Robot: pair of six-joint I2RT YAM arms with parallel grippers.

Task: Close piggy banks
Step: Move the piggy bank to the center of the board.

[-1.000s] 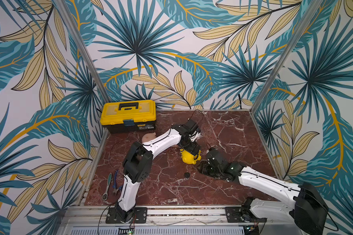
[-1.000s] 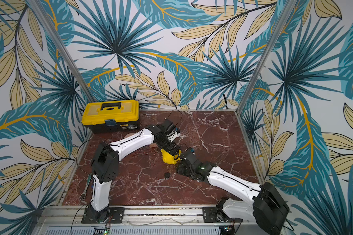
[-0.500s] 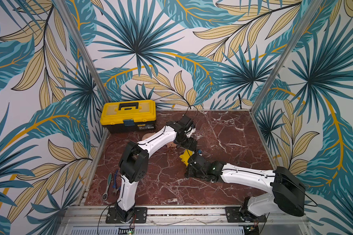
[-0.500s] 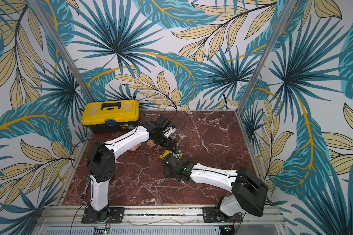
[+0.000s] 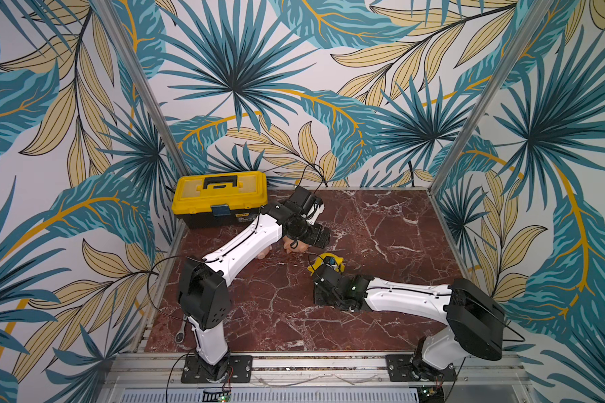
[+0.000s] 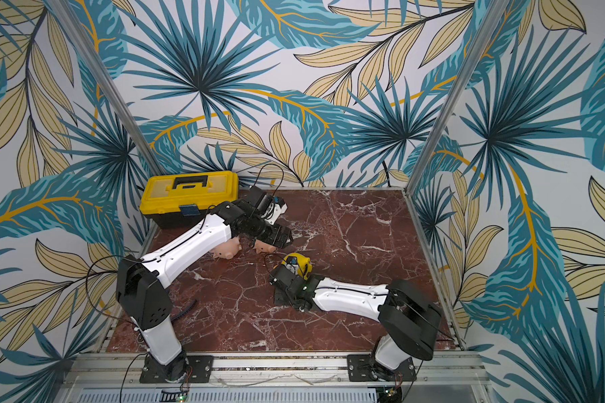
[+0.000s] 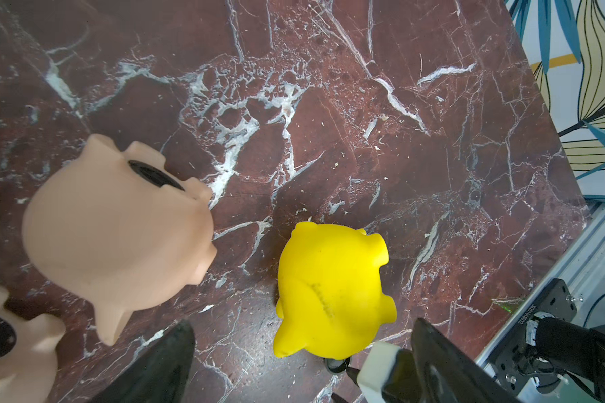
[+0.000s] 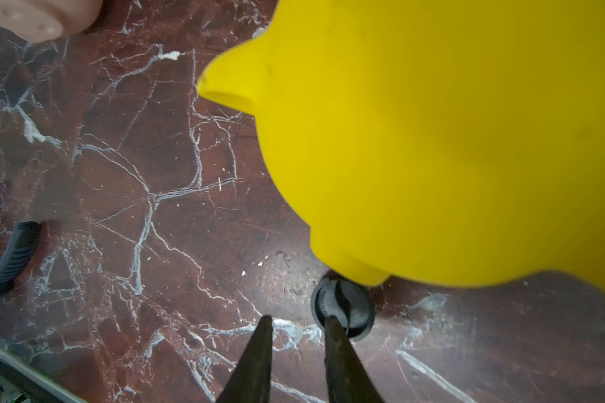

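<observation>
The yellow piggy bank (image 7: 332, 293) lies on the marble table (image 5: 381, 237), mid-table in both top views (image 5: 330, 261) (image 6: 298, 262). Two pink piggy banks (image 7: 116, 237) (image 7: 0, 349) lie to its left, each showing a dark round belly hole. My left gripper (image 7: 303, 324) hovers open above the yellow one, touching nothing. A black round plug (image 8: 343, 308) rests on the table against the yellow piggy bank (image 8: 433, 139). My right gripper (image 8: 297, 322) is low over the table, jaws narrowly apart with nothing between them. One fingertip (image 8: 329, 322) overlaps the plug's rim.
A yellow-and-black toolbox (image 5: 220, 199) stands at the back left. A wrench (image 5: 181, 335) lies by the left arm's base, and a blue-handled tool (image 8: 11, 258) lies left of the right gripper. Patterned walls enclose the table on three sides.
My left gripper has pulled back from the yellow piggy bank toward the pink ones. The right arm has swung left and down to the plug, its jaws narrowing.
</observation>
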